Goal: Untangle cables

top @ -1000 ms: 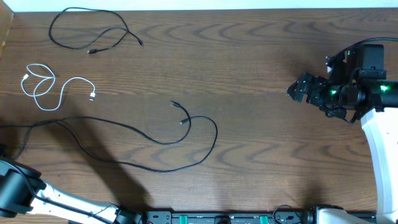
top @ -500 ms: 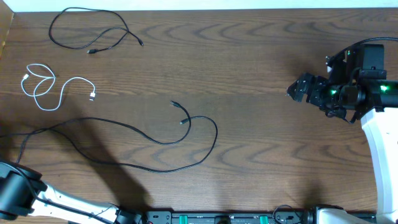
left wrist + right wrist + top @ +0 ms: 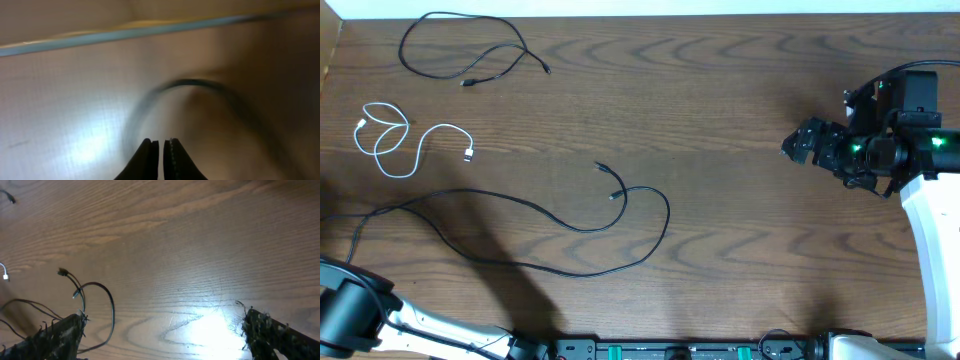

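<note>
The long black cable runs from the left table edge to a loop at centre, its plugs near the loop. It also shows in the right wrist view. The short black cable lies at the far left. The white cable lies below it, apart from both. In the left wrist view my left gripper is closed to a thin slit, and a blurred black cord arcs away from beside its tips. My right gripper hangs wide open and empty over the right side.
My left arm reaches across the front left corner, its gripper past the overhead view's edge. The table's left edge is close to the cables. A rail of equipment runs along the front edge.
The left end of the long black cable has shifted near the left edge, and the left arm has risen slightly. The right arm has not moved.
</note>
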Robot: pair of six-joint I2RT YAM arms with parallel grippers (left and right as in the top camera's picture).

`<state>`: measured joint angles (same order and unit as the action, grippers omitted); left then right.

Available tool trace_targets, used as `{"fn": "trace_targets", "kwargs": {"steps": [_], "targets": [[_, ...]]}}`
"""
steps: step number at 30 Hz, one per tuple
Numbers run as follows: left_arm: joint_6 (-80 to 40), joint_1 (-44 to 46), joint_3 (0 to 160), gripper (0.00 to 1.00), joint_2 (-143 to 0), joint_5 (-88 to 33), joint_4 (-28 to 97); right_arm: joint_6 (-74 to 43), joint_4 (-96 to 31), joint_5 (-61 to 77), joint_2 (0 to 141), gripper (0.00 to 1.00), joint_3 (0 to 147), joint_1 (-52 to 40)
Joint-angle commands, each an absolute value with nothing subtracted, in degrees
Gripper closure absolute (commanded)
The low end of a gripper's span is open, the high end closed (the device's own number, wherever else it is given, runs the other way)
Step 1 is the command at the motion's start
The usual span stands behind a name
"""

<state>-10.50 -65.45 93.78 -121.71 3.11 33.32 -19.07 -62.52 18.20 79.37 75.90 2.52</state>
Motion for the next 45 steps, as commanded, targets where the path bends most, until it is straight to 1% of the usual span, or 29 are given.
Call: {"fn": "trace_targets", "kwargs": {"steps": [1,3,5,10,16,20,26,29,34,37,40,43,45], "targets": [[-14.5,-64.5,95.4,0.92,-118.8,-24.3,29.3,-19.7,-62.5,17.9,79.4,0.01,75.6,2.1],[-21.2,-64.5,95.4,0.93,-118.8,-29.8,27.4,-19.7,-62.5,17.9,79.4,0.01,75.6,2.1],[-25.6,-64.5,95.4,0.93,-118.8,-30.9,27.3,-19.7,-62.3,17.9,79.4,0.01,75.6,2.1],[-26.2,-64.4,95.4,0.93,-118.8,-29.3,27.7,-19.7,-62.2,16.6,79.4,0.01,75.6,2.1],[-23.4,-64.4,94.6,0.93,-119.0,-12.6,31.3,-19.7,-62.2,16.4,79.4,0.01,75.6,2.1],[-18.4,-64.4,93.8,0.92,-121.1,-11.7,29.6,-19.7,-62.2,16.4,79.4,0.01,75.5,2.1],[-17.8,-64.5,93.8,0.92,-125.8,-11.6,26.7,-21.0,-62.9,16.5,79.4,0.01,75.5,2.1],[-17.3,-64.5,93.8,0.93,-127.6,-9.6,26.0,-21.2,-63.2,16.4,79.4,0.01,75.5,2.1],[-12.8,-64.5,93.8,0.93,-128.4,-6.6,25.9,-21.2,-63.1,16.4,79.4,0.01,75.5,2.1],[-12.7,-64.5,94.7,0.93,-127.2,-7.7,26.7,-21.2,-63.0,16.4,79.4,0.01,75.5,2.1],[-13.4,-64.4,94.9,0.93,-123.3,-13.4,26.9,-21.2,-63.2,16.4,79.4,0.01,75.5,2.1],[-18.7,-64.5,94.9,0.93,-118.3,-18.7,27.3,-21.2,-63.0,16.4,79.4,0.01,75.5,2.1],[-24.4,-64.5,94.9,0.93,-114.2,-23.0,28.1,-21.2,-62.9,16.4,79.4,0.01,75.3,2.1]]}}
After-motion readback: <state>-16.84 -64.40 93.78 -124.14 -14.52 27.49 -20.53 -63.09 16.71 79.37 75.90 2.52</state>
